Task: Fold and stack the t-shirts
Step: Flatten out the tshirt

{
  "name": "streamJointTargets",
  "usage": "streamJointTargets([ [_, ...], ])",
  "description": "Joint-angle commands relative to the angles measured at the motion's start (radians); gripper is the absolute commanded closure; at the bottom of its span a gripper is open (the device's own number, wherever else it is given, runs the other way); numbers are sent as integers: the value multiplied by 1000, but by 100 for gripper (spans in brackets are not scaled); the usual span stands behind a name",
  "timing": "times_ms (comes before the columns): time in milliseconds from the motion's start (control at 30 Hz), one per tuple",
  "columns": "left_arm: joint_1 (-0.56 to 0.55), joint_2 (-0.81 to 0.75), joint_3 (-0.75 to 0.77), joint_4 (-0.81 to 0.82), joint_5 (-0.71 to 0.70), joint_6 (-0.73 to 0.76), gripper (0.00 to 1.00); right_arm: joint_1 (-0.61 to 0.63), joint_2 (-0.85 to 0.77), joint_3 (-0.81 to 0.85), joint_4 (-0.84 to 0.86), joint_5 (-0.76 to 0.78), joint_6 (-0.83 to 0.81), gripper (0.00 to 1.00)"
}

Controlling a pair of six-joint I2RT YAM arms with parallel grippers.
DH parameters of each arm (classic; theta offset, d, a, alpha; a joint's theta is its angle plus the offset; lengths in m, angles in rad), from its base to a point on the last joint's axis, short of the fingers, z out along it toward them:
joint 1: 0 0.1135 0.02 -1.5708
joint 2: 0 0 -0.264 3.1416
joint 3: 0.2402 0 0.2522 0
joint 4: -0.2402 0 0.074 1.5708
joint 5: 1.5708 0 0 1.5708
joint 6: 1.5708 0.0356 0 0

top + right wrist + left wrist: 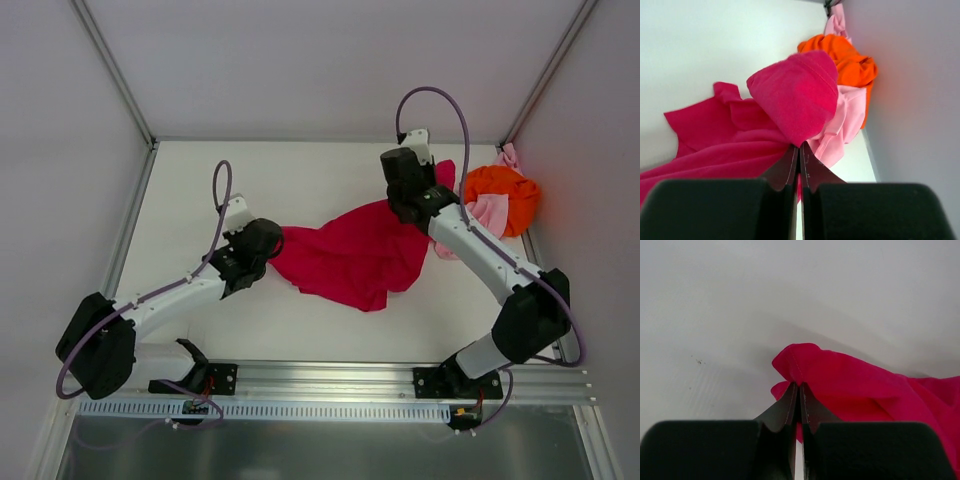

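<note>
The crimson t-shirt (355, 255) hangs stretched between my two grippers over the middle of the table. My left gripper (268, 243) is shut on its left edge; the pinched hem shows in the left wrist view (805, 365). My right gripper (415, 205) is shut on its right part, a sleeve-like flap in the right wrist view (797, 100). The orange t-shirt (503, 190) and the pale pink t-shirt (488, 212) lie bunched together in the far right corner, also seen in the right wrist view, orange (852, 60) and pink (845, 120).
White walls and metal frame posts (115, 70) enclose the white table (300, 180). A metal rail (330, 375) runs along the near edge by the arm bases. The right wall (910, 100) is close beside the bunched shirts.
</note>
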Motion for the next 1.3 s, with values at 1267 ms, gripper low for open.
streamJointTargets([
  [1267, 11, -403, -27, -150, -234, -6, 100, 54, -390, -252, 560, 362, -306, 99],
])
